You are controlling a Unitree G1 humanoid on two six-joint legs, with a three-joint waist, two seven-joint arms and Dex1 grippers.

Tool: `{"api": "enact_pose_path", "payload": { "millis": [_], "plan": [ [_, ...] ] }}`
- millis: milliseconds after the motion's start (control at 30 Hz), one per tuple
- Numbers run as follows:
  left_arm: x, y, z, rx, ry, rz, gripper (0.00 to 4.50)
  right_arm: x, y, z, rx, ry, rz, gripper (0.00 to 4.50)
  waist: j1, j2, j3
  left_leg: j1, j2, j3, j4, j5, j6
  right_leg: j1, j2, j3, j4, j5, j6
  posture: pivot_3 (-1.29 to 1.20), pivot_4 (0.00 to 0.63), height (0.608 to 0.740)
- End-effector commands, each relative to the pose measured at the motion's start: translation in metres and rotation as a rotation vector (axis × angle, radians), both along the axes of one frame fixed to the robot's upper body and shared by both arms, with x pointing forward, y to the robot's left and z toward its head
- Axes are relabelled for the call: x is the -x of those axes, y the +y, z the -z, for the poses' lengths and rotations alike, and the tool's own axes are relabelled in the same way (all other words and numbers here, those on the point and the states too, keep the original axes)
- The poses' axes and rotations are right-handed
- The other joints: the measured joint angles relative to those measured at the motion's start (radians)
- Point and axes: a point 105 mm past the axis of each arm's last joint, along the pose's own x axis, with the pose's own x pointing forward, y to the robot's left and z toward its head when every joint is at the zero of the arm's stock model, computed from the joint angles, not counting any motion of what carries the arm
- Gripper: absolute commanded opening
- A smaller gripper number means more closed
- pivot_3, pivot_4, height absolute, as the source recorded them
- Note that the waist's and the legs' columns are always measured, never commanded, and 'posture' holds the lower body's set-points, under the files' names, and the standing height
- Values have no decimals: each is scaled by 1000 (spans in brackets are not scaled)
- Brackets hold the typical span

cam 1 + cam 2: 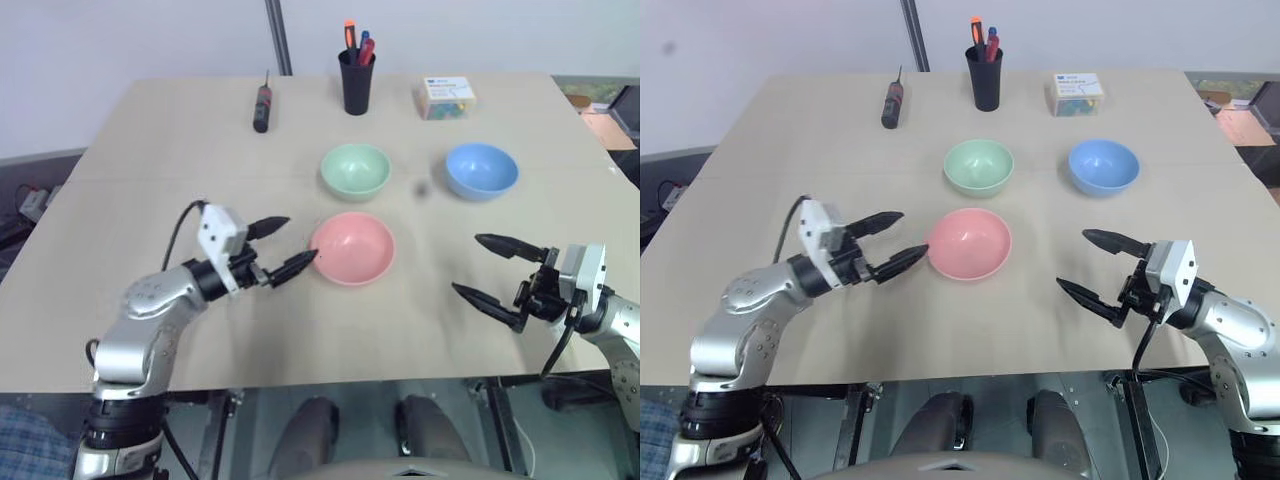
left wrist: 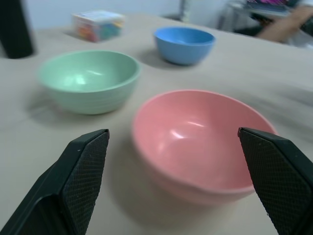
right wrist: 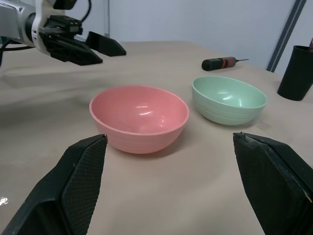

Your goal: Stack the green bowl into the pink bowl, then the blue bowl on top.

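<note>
Tool on the left arm [image 1: 272, 248] stands with its two black fingers spread wide and nothing between them, its tips just beside the near-left rim of the pink bowl [image 1: 352, 247], not touching it as far as the head views tell. That bowl sits upright and empty near the middle of the worktop [image 1: 150, 170], a fair place for a base, since either arm can get at it. The green bowl [image 1: 355, 170] stands just behind it, toward the far edge, apart from it and also empty; the blue bowl [image 1: 481, 170] is level with the green one, further toward the right edge and well apart from both. No stacking has been done yet. The right tool [image 1: 500, 272] hangs above the worktop near the near-right corner, fingers as wide apart as the left one's and holding nothing, aimed inward at the bowls; it looks parked on the blue bowl's side, ready for the first step, the green bowl. Along the far edge a screwdriver [image 1: 262, 107], a black pen cup [image 1: 357, 82] and a small box of coloured pins [image 1: 446, 97] stand clear of the working area.
</note>
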Motion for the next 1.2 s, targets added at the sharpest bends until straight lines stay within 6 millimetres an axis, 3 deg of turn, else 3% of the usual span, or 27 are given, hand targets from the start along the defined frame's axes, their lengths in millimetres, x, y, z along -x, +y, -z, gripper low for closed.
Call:
{"api": "enact_pose_path", "payload": {
  "millis": [33,200,367,567,833,1033,1200],
  "plan": [
    [14,22,-20,37,-122,-65,4460,-6,-2,-8,30,-60,14,4346,0,0,0,0,0,0,0,0,0,0,0,0,0,0,0,0,150,740],
    [18,54,-26,74,-194,-220,4460,-28,-8,-8,72,-68,91,4346,2,0,0,0,0,0,0,-1,1,0,0,0,0,0,0,0,150,740],
    [23,55,-23,78,-199,-228,4460,-60,7,-20,205,-119,85,4346,-1,0,0,0,0,1,0,-1,1,0,-1,0,0,0,0,0,150,740],
    [25,59,-17,57,-200,-217,4460,-98,47,-46,301,-196,-15,4346,-8,1,0,0,0,1,-2,1,-1,-1,0,1,0,0,0,0,150,740],
    [28,66,-18,52,-240,-273,4460,-145,112,-60,429,-272,-85,4346,-16,0,0,-5,0,3,-3,1,-2,-9,-1,3,-1,0,0,0,150,740],
    [37,69,-18,63,-257,-331,4460,-168,145,-67,493,-305,-94,4346,-29,0,0,-6,0,3,-5,1,-3,-10,-1,2,-1,0,0,0,150,740],
    [44,70,-21,79,-270,-369,4460,-173,159,-59,542,-282,-126,4346,-31,0,0,-6,0,4,-6,1,-3,-12,-1,3,-1,0,0,0,150,740]
  ]
}}
